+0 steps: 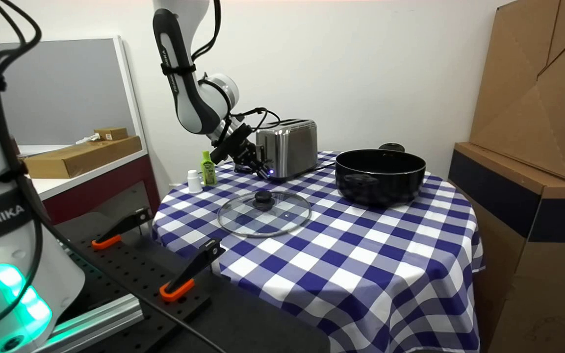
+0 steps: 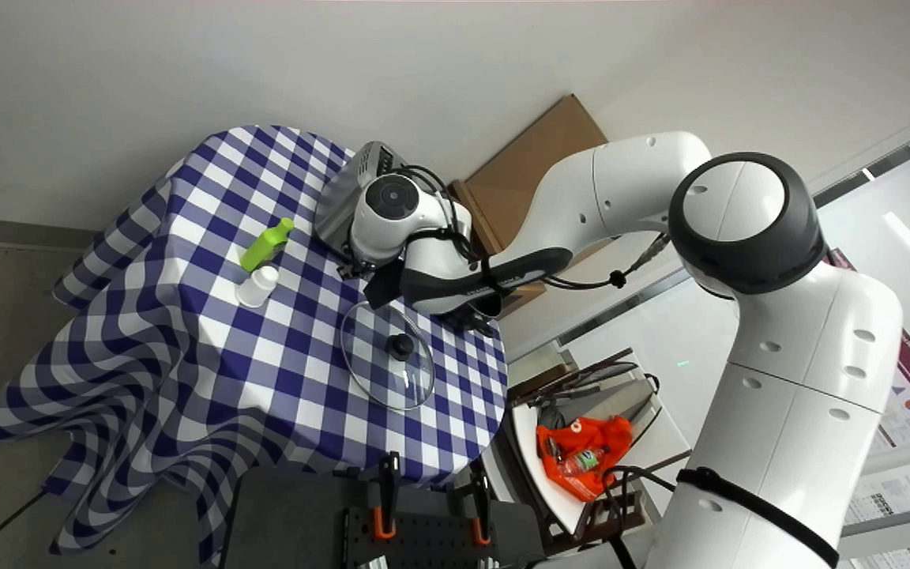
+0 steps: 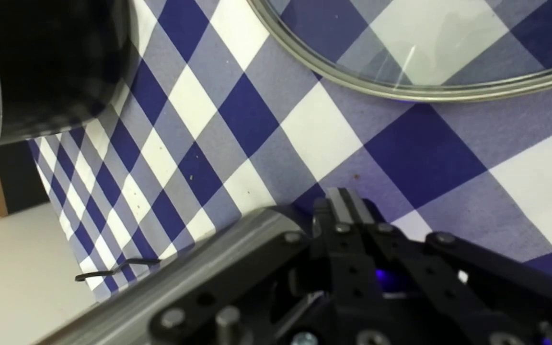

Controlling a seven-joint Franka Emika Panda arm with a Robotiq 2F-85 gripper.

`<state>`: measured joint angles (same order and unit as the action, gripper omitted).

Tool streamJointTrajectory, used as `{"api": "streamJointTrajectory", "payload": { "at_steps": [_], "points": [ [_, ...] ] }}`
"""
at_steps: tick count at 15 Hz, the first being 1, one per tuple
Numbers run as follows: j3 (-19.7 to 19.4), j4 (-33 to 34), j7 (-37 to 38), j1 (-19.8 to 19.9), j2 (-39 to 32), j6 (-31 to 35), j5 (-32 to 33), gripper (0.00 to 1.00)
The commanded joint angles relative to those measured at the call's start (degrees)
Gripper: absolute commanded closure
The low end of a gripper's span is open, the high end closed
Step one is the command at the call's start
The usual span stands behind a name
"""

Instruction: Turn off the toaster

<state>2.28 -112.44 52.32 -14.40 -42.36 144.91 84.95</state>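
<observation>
Black gripper (image 3: 349,206), jaws closed together, hung just beside the silver toaster (image 1: 296,151): reaching looked done, switching off probably wasn't.

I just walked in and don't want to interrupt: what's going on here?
A robot arm holds its gripper low beside the toaster, apparently to turn it off. The gripper is shut and empty; whether it touches the toaster can't be made out. A glass lid lies on the tablecloth, apart from the black pot.
</observation>
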Motion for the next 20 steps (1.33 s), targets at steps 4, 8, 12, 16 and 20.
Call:
{"api": "streamJointTrajectory", "payload": {
  "at_steps": [4, 8, 12, 16, 20],
  "points": [
    [1.3, 3.1, 0.9, 1.1, -2.7, -1.6, 2.1, 1.0],
    [1.4, 5.1, 0.6, 1.2, -4.0, -1.8, 2.9, 1.0],
    [1.6, 7.7, 0.0, 1.3, -5.4, -1.7, 3.5, 1.0],
    [2.0, 10.8, -0.1, 1.0, -6.8, -1.5, 4.0, 1.0],
    [2.4, 12.0, -0.5, 1.0, -7.4, -1.5, 3.6, 1.0]
  ]
}}
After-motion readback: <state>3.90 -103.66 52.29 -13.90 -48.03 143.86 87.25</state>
